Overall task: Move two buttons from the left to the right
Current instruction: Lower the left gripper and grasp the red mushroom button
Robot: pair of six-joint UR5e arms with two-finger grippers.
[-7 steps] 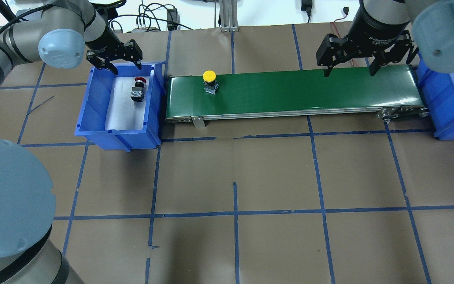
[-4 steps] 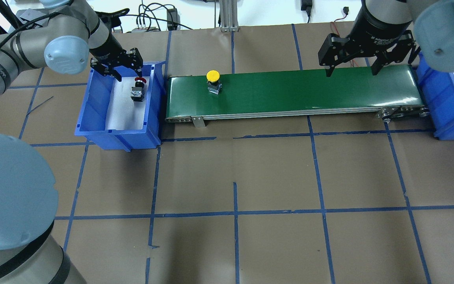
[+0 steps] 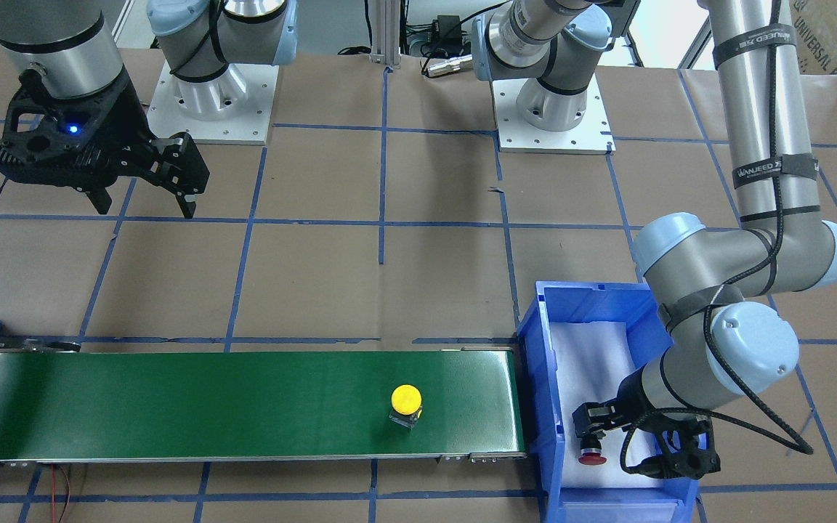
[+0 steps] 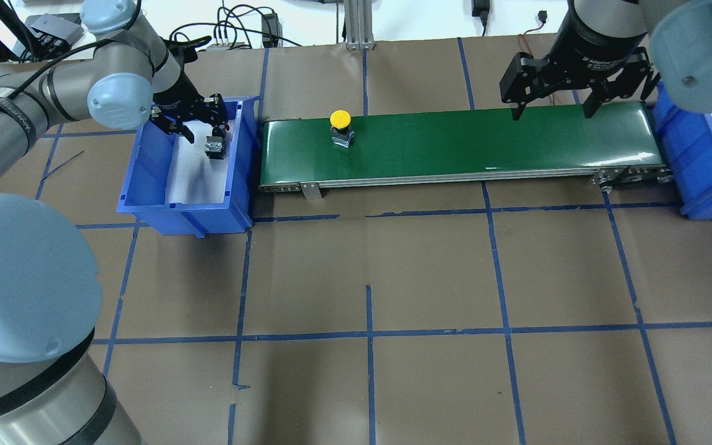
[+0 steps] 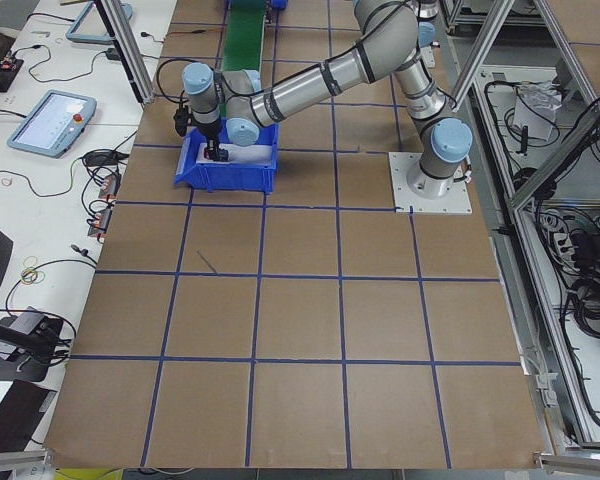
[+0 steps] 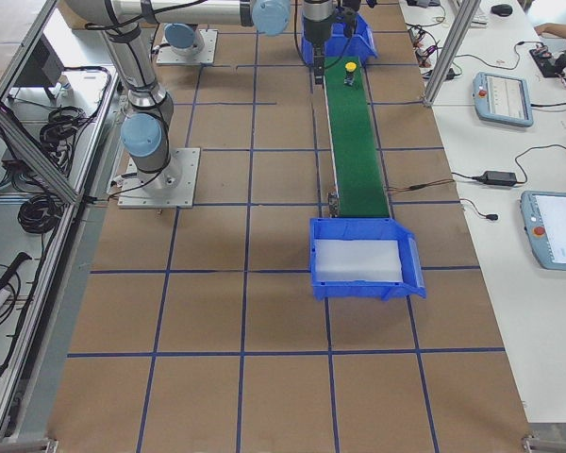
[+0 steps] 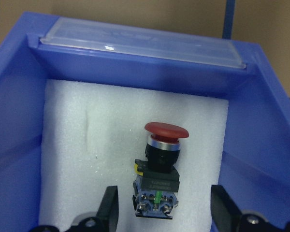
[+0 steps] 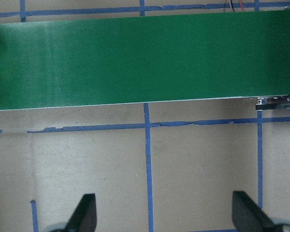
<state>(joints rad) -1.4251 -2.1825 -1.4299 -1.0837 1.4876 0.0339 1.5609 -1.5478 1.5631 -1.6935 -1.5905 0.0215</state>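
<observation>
The buttons are apart: the red button (image 7: 159,164) is inside the blue bin (image 4: 186,219) toward the table's far left corner, and the yellow button (image 4: 340,127) stands upright on the green belt (image 4: 486,139), near the belt's left end and closer to its far edge. The bin is lined with a white foam pad (image 7: 87,145), and the red button rests on the pad in the bin's far half. Its cap is turned toward the end wall that carries a clear label strip (image 7: 145,41), and no writing can be read on that strip. A small plate on the button's black body is too fine to read. The left gripper (image 4: 201,131) is down inside the bin with its fingers (image 7: 109,205) spread to either side of the button's body and a gap on each side. The belt's left end sits just beside the bin's right wall. At its right end, by the table's right edge, a second blue bin (image 6: 313,260) holds a white pad (image 6: 358,262). The right gripper (image 4: 552,111) hangs over the table in front of the belt near that right end, with its fingers (image 8: 84,215) wide apart and nothing between them. A black strap (image 3: 774,168) on the left arm reads WANJEED.
</observation>
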